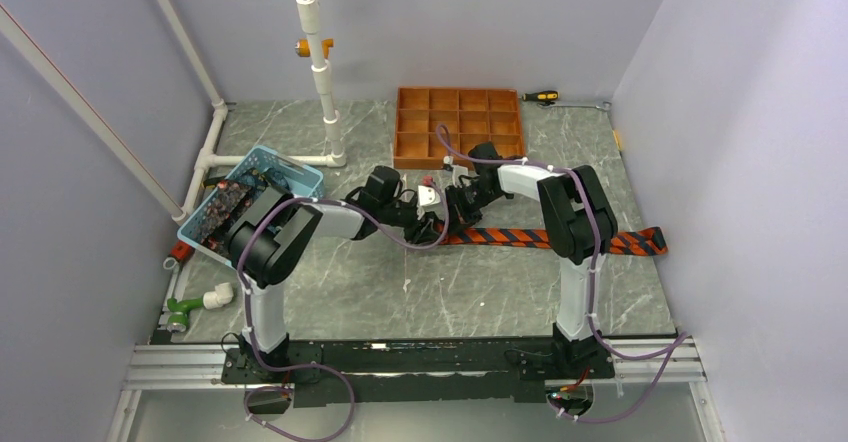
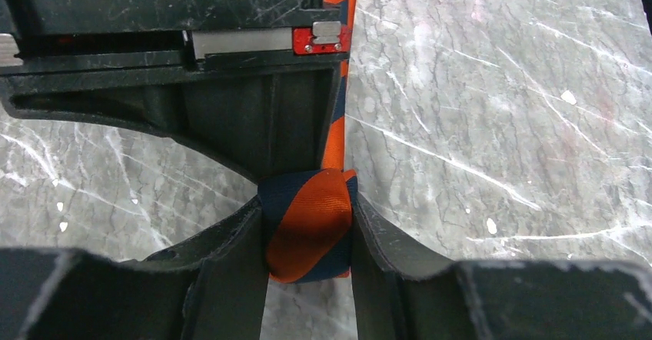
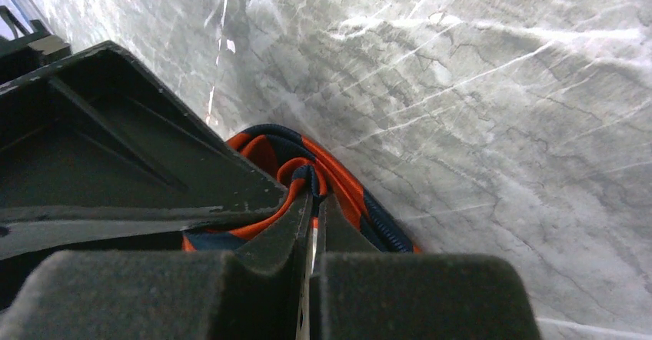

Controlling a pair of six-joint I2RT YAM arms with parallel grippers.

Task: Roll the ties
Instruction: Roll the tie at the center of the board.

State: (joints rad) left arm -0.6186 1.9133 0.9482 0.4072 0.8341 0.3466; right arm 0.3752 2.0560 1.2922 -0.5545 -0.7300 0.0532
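Note:
A tie (image 1: 520, 237) with bold diagonal orange and dark bands lies stretched across the middle of the table, its wide end at the right. Its left end is wound into a small roll (image 2: 304, 236). My left gripper (image 2: 307, 225) is part open around the sides of that roll, and it meets the tie's left end in the top view (image 1: 432, 228). My right gripper (image 3: 314, 201) is shut on the inner fold of the roll (image 3: 346, 190), coming in from behind (image 1: 458, 207). More dark patterned ties (image 1: 222, 207) lie in the blue basket.
The blue basket (image 1: 300, 170) stands at the left, by a white pipe frame (image 1: 320, 62). An orange gridded tray (image 1: 458, 122) sits at the back, with a screwdriver (image 1: 540, 96) to its right. A green and white pipe fitting (image 1: 190, 307) lies near the front left edge.

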